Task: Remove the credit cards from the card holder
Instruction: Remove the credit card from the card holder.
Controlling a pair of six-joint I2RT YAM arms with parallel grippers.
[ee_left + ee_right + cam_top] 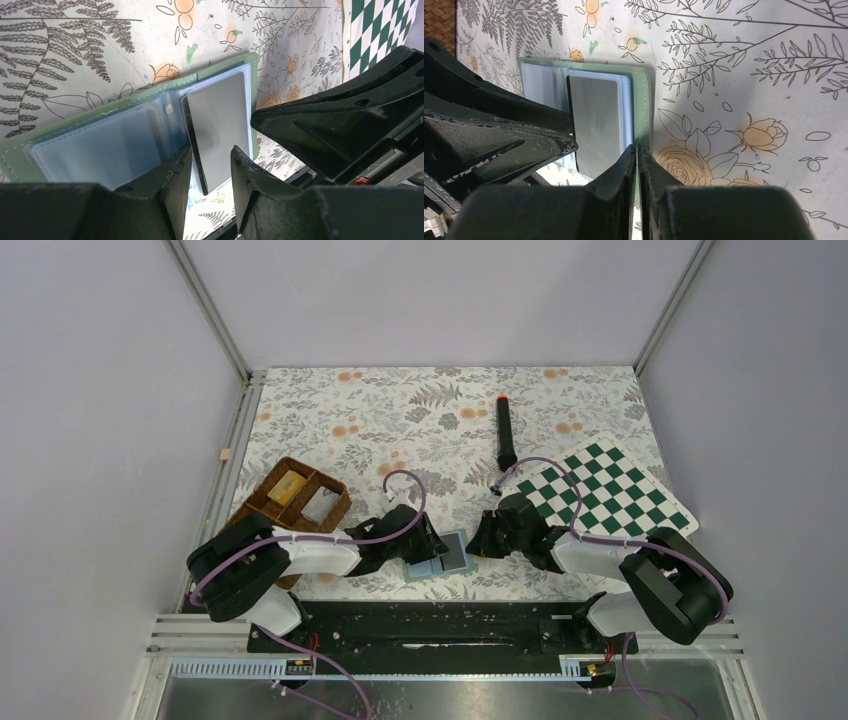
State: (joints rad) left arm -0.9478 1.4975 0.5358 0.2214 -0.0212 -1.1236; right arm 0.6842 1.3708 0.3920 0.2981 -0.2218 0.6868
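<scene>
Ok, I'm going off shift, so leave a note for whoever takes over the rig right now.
Left end effector: open, straddling the near end of the grey card.
Right end effector: shut on the green edge of the card holder, which lies open.
Done: the card sticks out past its pocket.
Left: close on it, pull it free, then check the other pockets for more cards.
</scene>
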